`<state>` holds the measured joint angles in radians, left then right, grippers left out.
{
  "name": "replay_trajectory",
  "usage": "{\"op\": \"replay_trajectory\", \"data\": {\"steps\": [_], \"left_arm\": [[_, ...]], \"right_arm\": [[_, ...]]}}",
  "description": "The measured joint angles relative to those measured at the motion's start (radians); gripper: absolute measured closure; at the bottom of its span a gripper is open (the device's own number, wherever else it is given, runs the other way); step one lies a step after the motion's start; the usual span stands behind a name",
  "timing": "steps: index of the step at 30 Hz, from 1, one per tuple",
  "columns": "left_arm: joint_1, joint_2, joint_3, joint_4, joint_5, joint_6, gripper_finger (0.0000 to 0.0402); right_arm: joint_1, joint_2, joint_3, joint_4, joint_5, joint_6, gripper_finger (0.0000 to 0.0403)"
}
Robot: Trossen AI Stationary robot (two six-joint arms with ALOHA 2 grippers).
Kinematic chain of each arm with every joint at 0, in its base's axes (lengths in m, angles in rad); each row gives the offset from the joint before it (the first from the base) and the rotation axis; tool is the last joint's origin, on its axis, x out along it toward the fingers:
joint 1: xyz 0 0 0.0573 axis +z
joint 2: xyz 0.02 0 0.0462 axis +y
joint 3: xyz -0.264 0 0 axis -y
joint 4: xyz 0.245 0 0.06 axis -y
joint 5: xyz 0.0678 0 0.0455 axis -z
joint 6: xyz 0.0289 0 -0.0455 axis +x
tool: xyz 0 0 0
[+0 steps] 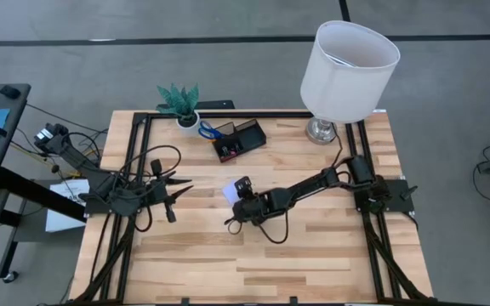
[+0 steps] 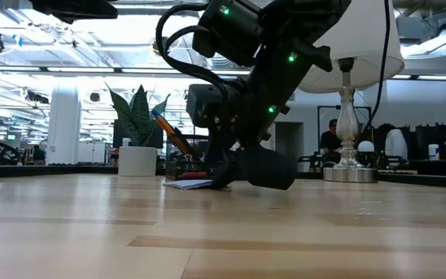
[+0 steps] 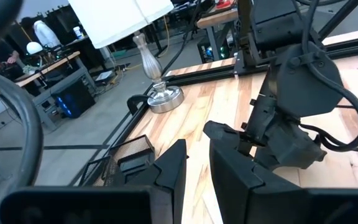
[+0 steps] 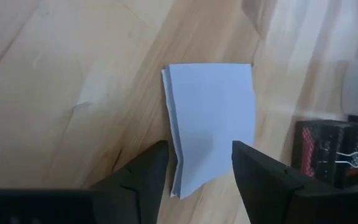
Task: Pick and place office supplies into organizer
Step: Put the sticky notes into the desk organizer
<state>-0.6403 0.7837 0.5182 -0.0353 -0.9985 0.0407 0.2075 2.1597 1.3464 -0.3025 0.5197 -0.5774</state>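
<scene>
The pale butcher-block wooden table, its planks running in long jointed strips and edged by black metal rails, carries a lamp with a smooth white drum shade on a turned silvery metal base at the far side. Near it stands a small white plant pot holding a spiky green plant, and just beside that sits the small black rectangular mesh organizer, with blue-handled scissors standing in one compartment; the right wrist view shows a tiny black binder clip with a wire loop at the organizer's edge. The dark right gripper is lowered over the pale bluish square note pad, a thin stack of smooth paper sheets lying flat on the wood toward the table's middle, apart from the organizer; its matte fingers are spread on either side of the pad's near edge, not yet pinching it. The left gripper waits at the table's left, fingers nearly together and holding nothing. No readable writing shows on any item.
</scene>
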Motion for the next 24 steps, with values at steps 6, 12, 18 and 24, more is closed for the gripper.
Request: {"op": "replay_trajectory", "data": {"steps": [6,12,18,24], "left_arm": [[0.0,0.0,0.0,0.0,0.0,0.0,0.0339],[0.0,0.0,0.0,0.0,0.0,0.0,0.0339],[0.0,0.0,0.0,0.0,0.0,0.0,0.0339],[0.0,0.0,0.0,0.0,0.0,0.0,0.0339]], "right_arm": [[-0.032,-0.003,0.0,-0.011,-0.08,-0.002,0.0244],[-0.056,-0.004,0.0,-0.009,-0.124,-0.013,0.0264],[-0.068,-0.004,-0.002,0.001,-0.144,-0.034,0.028],[-0.089,-0.004,-0.002,0.008,-0.175,-0.014,0.0315]]}}
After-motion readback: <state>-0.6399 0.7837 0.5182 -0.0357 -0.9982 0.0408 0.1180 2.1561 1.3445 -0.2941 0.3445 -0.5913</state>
